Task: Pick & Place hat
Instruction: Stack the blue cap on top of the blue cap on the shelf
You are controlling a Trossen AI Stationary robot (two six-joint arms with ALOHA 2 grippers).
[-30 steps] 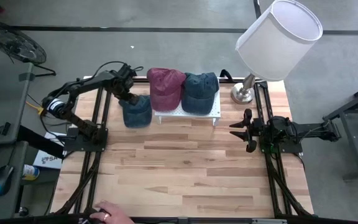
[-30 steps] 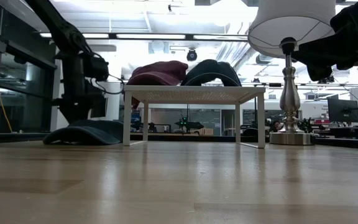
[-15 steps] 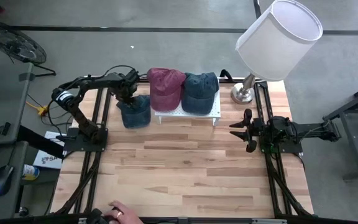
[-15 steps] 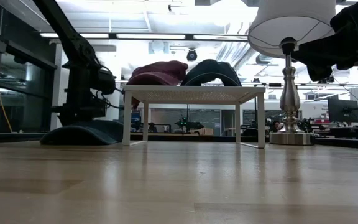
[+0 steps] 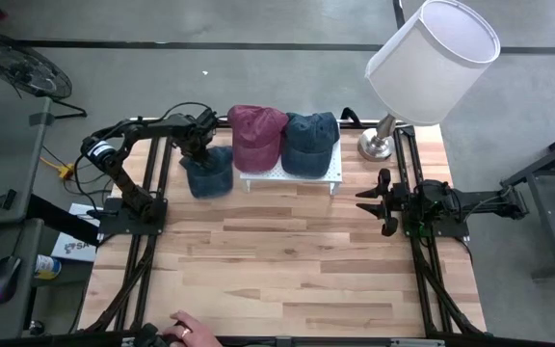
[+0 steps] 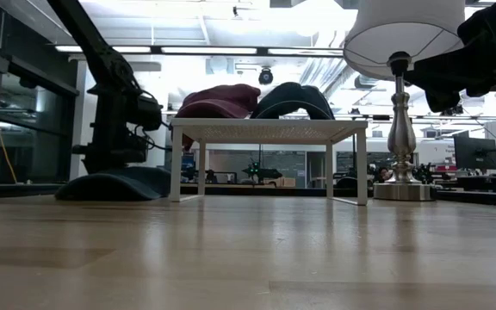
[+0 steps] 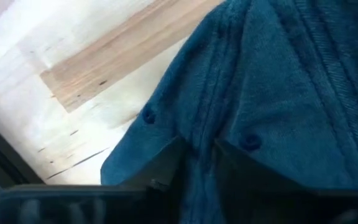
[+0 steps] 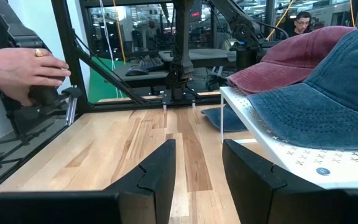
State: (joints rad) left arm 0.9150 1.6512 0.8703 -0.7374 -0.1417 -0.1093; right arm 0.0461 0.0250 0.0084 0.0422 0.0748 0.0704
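Your left arm reaches across the desk's left rear corner, its elbow bent out past the left edge and its left gripper (image 5: 198, 145) pointing down onto the rear of the dark blue denim cap (image 5: 210, 172). That cap lies flat on the pale wooden desk (image 5: 287, 270), just beside the left end of the small white perforated stand (image 5: 308, 175). The left wrist view is filled with the cap's blue fabric (image 7: 272, 93), with two dark fingers (image 7: 253, 180) pressed into it and a ridge of cloth running between them; the pincer is open only a little and is closing on the cloth.

From the low view you see the left gripper (image 6: 110, 146) standing upright over the blue cap (image 6: 114, 183), its tip meeting the crown. The high view also shows that contact.

On the stand sit a faded maroon cap (image 5: 256, 135) and a second dark blue cap (image 5: 310, 141), side by side.

Your right arm waits along the desk's right edge, stretched level, its right gripper (image 5: 372, 201) aimed inward with the fingers parted and holding nothing; the right wrist view shows the gap between them.

A silver-based lamp with a white shade (image 5: 432, 58) stands at the right rear corner. The right wrist view and the high view show a person's hand (image 8: 23, 71) gripping a dark handle beyond the desk.
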